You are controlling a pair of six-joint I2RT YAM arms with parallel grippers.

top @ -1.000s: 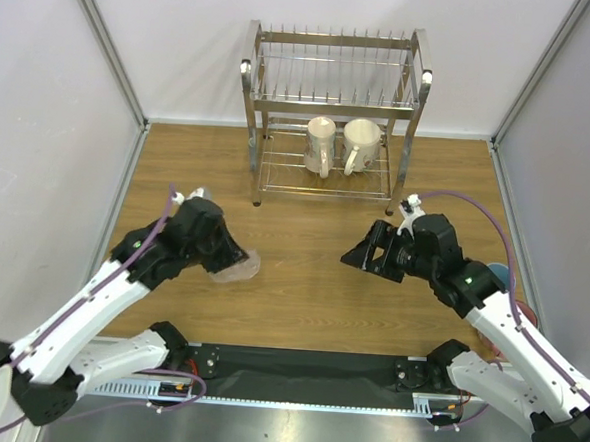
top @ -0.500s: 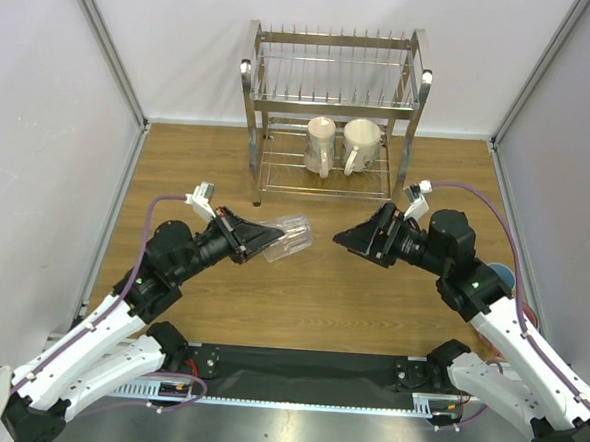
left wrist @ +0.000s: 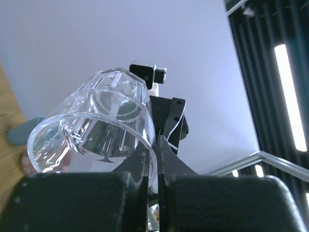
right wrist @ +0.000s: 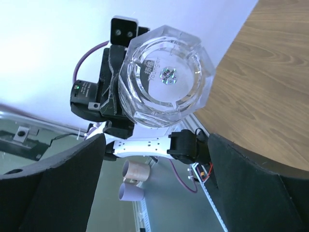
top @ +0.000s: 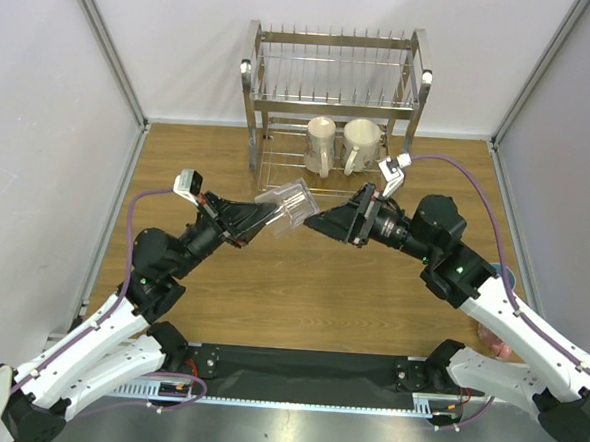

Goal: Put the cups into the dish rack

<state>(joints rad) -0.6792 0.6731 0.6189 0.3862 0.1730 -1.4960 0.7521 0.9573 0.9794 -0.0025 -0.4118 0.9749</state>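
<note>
Left fingers [top: 267,217]: clamped on the rim of the clear glass tumbler [top: 292,207] — it is held on its side, up off the desk [top: 271,290].
Right fingers [top: 320,223]: spread wide and pointed at the tumbler's bottom, just beside it.
Dish rack [top: 419,98]: set at the back — two cream mugs [top: 321,142] are kept on its low shelf.

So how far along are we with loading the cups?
Done: the taller cream mug and the rounder cream mug sit on the lower shelf of the dish rack. In hand: the left end effector pinches the rim of the glass tumbler in mid-air, its base facing the open right end effector, probably a handover. Left: that tumbler, the blue cup and the pink mug on the table.
</note>
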